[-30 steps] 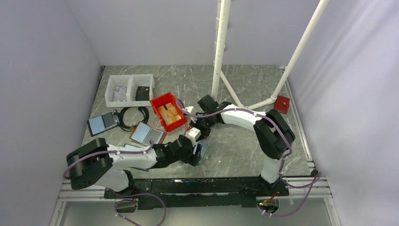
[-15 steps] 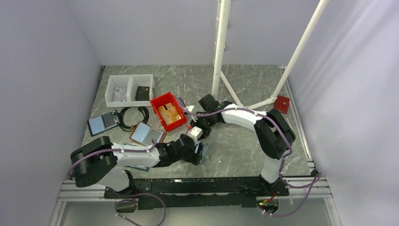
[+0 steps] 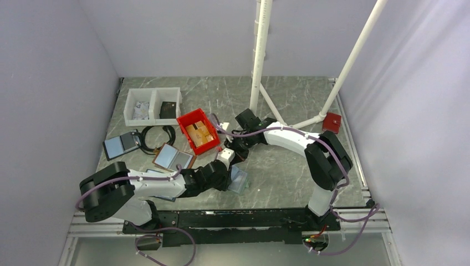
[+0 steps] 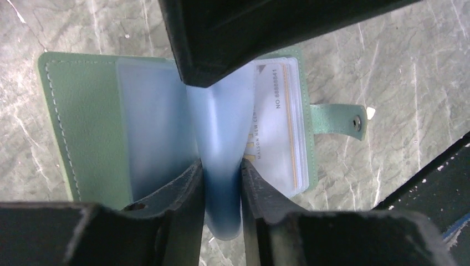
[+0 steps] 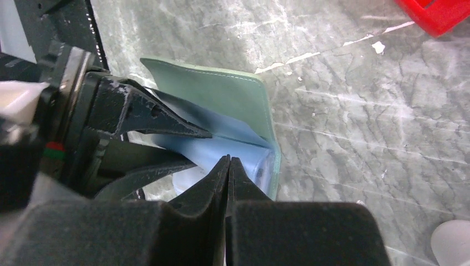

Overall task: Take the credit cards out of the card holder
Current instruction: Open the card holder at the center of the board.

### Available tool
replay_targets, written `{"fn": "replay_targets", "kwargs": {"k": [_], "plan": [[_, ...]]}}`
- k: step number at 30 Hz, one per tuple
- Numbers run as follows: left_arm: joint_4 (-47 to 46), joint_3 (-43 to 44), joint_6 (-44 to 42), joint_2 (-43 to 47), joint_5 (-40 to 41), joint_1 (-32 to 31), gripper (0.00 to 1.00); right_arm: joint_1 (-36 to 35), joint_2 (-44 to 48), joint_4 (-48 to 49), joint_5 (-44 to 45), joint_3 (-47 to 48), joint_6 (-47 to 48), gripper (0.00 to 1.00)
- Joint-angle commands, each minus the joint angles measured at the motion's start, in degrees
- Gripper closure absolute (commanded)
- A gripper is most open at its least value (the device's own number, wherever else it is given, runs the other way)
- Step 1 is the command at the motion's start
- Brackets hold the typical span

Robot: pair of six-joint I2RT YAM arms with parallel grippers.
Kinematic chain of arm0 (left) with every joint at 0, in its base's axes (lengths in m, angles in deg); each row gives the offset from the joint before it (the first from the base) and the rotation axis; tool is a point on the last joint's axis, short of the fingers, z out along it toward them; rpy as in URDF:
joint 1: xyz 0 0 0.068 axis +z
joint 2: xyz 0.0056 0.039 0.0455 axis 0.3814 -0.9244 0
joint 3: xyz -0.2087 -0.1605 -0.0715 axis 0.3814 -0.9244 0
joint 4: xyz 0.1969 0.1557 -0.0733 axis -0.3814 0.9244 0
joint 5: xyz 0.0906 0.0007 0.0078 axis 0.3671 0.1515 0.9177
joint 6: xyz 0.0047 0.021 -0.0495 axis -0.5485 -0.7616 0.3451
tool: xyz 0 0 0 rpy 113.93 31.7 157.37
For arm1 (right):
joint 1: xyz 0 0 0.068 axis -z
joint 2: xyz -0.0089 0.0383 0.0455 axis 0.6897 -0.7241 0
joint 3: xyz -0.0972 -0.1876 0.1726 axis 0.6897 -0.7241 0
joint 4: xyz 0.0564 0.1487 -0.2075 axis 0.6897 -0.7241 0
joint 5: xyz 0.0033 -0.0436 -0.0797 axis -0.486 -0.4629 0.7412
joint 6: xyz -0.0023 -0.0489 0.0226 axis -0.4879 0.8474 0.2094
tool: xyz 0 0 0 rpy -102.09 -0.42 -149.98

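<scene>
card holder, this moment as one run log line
card holder: open on table | left gripper: shut on its clear pocket leaf | right gripper: shut, tip at pockets | credit card: in pocket

The card holder lies open and flat on the table, on the arm-base side of the red bin and a little to its right, apart from it. It has a light teal-green stitched cover, cloudy pale blue pockets and a small snap tab sticking out from one side, and one pocket leaf stands up from the spine. A pale card with an orange stripe and a black printed number sits in the pocket on the tab side.
</scene>
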Motion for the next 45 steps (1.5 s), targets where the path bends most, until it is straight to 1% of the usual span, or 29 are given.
{"fn": "replay_targets", "kwargs": {"k": [1, 7, 12, 17, 20, 24, 28, 31, 36, 40, 45], "plan": [[1.8, -2.9, 2.3, 1.7, -2.9, 0.0, 0.7, 1.9, 3.5, -0.4, -2.3, 1.2, 1.6, 0.98], [-1.6, -7.4, 7.5, 4.8, -6.1, 1.4, 0.75, 2.2, 5.7, -1.3, -4.0, 0.6, 3.5, 0.98], [-7.0, -13.3, 14.3, 9.2, -10.3, 4.6, 0.76, 2.0, 8.6, -2.4, -5.8, -0.7, 7.4, 0.97], [-11.2, -18.0, 21.0, 13.4, -12.3, 6.7, 0.75, 1.0, 12.9, -3.8, -10.2, -4.0, 14.7, 0.96], [-12.8, -19.7, 24.2, 15.4, -12.7, 7.3, 0.74, -0.7, 14.4, -5.1, -12.9, -6.6, 22.1, 0.95], [-15.1, -21.8, 28.1, 17.4, -13.3, 8.0, 0.73, -2.9, 13.8, -6.2, -12.9, -8.9, 29.5, 0.94], [-17.3, -23.5, 31.2, 18.0, -14.5, 8.3, 0.72, -5.5, 13.0, -5.6, -10.7, -11.1, 35.3, 0.94], [-18.9, -24.6, 33.3, 17.5, -15.2, 8.4, 0.72, -8.0, 13.7, -0.3, -5.2, -14.0, 36.1, 0.94], [-21.9, -26.1, 34.8, 16.8, -15.8, 8.5, 0.71, -10.6, 10.4, 6.0, 4.7, -14.4, 31.7, 0.95], [-21.8, -26.1, 34.3, 17.3, -16.2, 8.6, 0.68, -12.6, 8.0, 9.1, 8.5, -13.8, 28.6, 0.95], [-21.2, -26.4, 33.5, 18.8, -16.5, 8.8, 0.62, -13.9, 4.5, 10.5, 11.4, -11.9, 24.8, 0.96]]}}
